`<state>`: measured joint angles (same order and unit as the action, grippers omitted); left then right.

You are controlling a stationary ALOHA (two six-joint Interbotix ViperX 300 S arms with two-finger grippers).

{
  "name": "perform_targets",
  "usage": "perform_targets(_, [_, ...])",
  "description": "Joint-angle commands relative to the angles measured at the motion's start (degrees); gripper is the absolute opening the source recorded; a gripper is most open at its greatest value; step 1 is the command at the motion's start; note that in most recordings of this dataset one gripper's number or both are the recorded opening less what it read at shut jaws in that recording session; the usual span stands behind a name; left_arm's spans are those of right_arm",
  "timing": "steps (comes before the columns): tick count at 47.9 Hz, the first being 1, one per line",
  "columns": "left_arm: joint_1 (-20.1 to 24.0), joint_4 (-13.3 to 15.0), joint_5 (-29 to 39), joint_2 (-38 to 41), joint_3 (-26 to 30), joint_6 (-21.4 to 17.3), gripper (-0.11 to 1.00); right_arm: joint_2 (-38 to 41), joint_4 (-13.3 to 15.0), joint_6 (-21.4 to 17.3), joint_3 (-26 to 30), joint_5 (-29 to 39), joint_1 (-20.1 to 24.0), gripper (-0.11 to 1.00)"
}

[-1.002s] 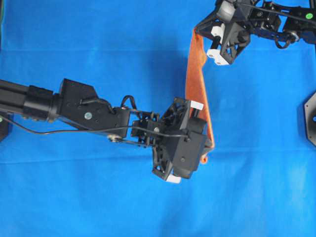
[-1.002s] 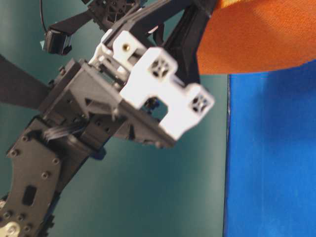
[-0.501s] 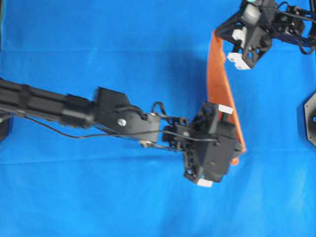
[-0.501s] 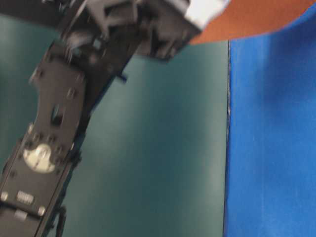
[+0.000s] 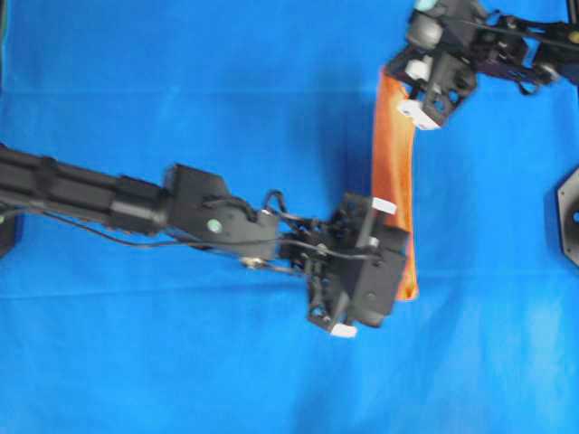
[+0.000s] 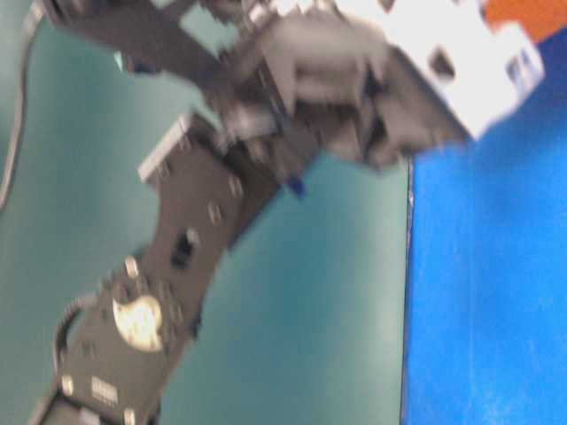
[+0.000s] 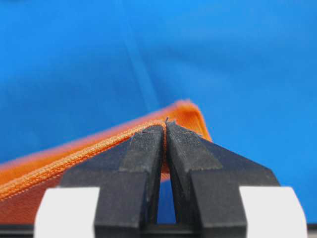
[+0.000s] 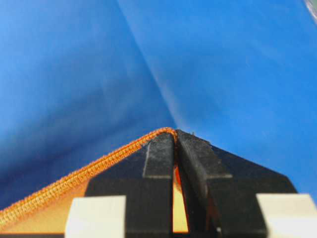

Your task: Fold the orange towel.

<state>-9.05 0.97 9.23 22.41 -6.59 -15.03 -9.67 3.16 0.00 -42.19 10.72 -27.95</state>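
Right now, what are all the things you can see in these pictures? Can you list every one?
orange towel: one, bright orange with a stitched hem, stretched between the two tools above the blue cloth, seen edge-on as a narrow strip from overhead.
blue cloth: one, bright blue, covering the table surface under everything.
black plate: one, black, partly cut off at the right edge of the overhead view.
left tool: one, black fingers on white mounts, shut on the towel's hemmed edge, lower middle of the overhead view.
right tool: one, black fingers on white mounts, shut on another part of the hem, top right of the overhead view.
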Motion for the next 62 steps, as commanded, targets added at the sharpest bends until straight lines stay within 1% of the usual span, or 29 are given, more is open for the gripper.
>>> perform_targets(1, [-3.34,0.53,-0.35,-4.22,-3.52,1.76,0.01,2.46,0.44,-0.35,4.48,-2.11,-0.18,0.03])
perform_targets(8, [-3.25,0.53,-0.79,-6.94,-10.02,6.77,0.01,6.33,0.35,-0.35,7.73,-2.37,1.58,0.03])
perform_targets(10, [-3.25,0.62,-1.05,-7.38,-11.34,7.56,0.01,7.21,0.26,-0.35,8.26,-2.37,1.93,0.03])
perform_targets(14, [-3.34,0.62,-1.58,-8.17,-13.36,8.26,0.01,8.17,0.18,-0.53,8.96,-2.2,2.2,0.03])
perform_targets(20, [-3.16,0.53,-3.25,-8.79,-15.03,8.26,0.01,8.88,0.09,-0.53,8.79,-2.2,2.2,0.03])
perform_targets(28, [-2.9,0.53,-5.01,-8.61,-15.12,8.17,0.02,9.76,0.09,-0.44,8.53,-2.2,3.16,0.03])
perform_targets(31, [-2.55,0.53,-5.01,-8.61,-15.12,8.17,0.05,10.11,0.09,-0.44,8.53,-2.37,3.69,0.03])
perform_targets(36, [-2.29,0.53,-5.01,-8.61,-15.12,8.17,0.19,10.11,0.18,-0.44,8.61,-2.46,4.04,0.03])
perform_targets(37, [-2.29,0.53,-5.1,-8.53,-15.12,8.17,0.24,10.2,0.18,-0.44,8.61,-2.46,4.13,0.04])
perform_targets(38, [-2.2,0.53,-5.1,-8.61,-15.12,8.17,0.28,10.2,0.18,-0.44,8.61,-2.55,4.13,0.06])
perform_targets(39, [-2.2,0.53,-5.1,-8.61,-15.12,8.17,0.33,10.2,0.18,-0.44,8.61,-2.72,4.13,0.11])
perform_targets(42, [-2.11,0.53,-5.1,-8.61,-15.21,8.09,0.48,10.11,0.18,-0.44,8.53,-3.16,4.13,0.3])
perform_targets(43, [-2.02,0.53,-5.1,-8.61,-15.21,8.09,0.56,10.11,0.26,-0.35,8.53,-3.16,4.13,0.38])
perform_targets(47, [-1.67,0.53,-4.83,-8.79,-15.47,8.0,0.76,10.11,0.35,-0.35,8.53,-3.16,4.13,0.6])
perform_targets(49, [-1.41,0.53,-4.48,-9.05,-15.64,8.0,0.83,10.11,0.35,-0.35,8.53,-3.16,4.13,0.67])
perform_targets(51, [-1.23,0.53,-4.13,-9.23,-15.91,8.0,0.88,10.02,0.35,-0.26,8.53,-2.99,4.13,0.68])
perform_targets(55, [-0.97,0.53,-3.08,-10.11,-16.17,8.0,0.89,9.49,0.35,-0.18,8.44,-2.72,4.13,0.65])
perform_targets(62, [-0.88,0.53,1.67,-13.71,-16.96,8.17,0.88,6.15,0.35,-0.18,7.21,-1.67,4.13,0.65])
